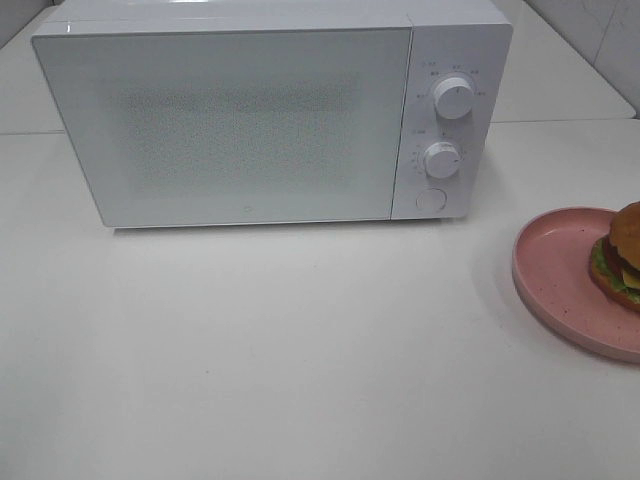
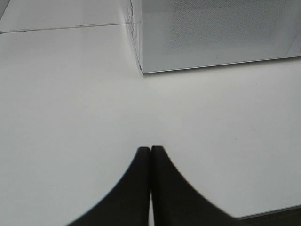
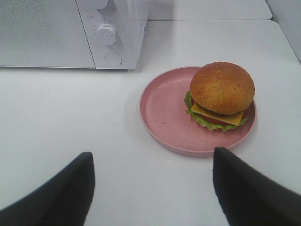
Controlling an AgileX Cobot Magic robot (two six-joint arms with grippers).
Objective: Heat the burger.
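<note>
White tabletop (image 1: pixel 300 380) runs across the whole scene, with a tiled wall (image 1: pixel 600 40) just showing behind the microwave's far right corner.

Taking the microwave (image 1: pixel 270 115) as the landmark and going left to right: the left gripper (image 2: pixel 150 149) hangs over bare table off the microwave's front left corner, its fingers (image 2: pixel 136 188) pressed together with nothing between them. It looks parked clear of the door (image 1: pixel 225 125), which is shut. Past the door come the two knobs (image 1: pixel 453 98) and, below them, a round button (image 1: pixel 431 200), probably the door release. To the right of the microwave and nearer the front of the table sits the pink plate (image 3: pixel 164 113), well apart from the oven. The burger (image 3: pixel 221 94) rests on the side of the plate farthest from the microwave, likely set there so the plate can be gripped by its bare rim. The right gripper (image 3: pixel 150 183) hovers in front of the plate with its fingers (image 3: pixel 244 193) spread wide and empty, lined up on the plate as if ready to take it.

The burger stands upright, bun dome up, its stacking axis vertical. Round in plan, it has no clear long axis; a cheese corner pokes out toward the right gripper.

With the door closed, opening it seems the first job.
</note>
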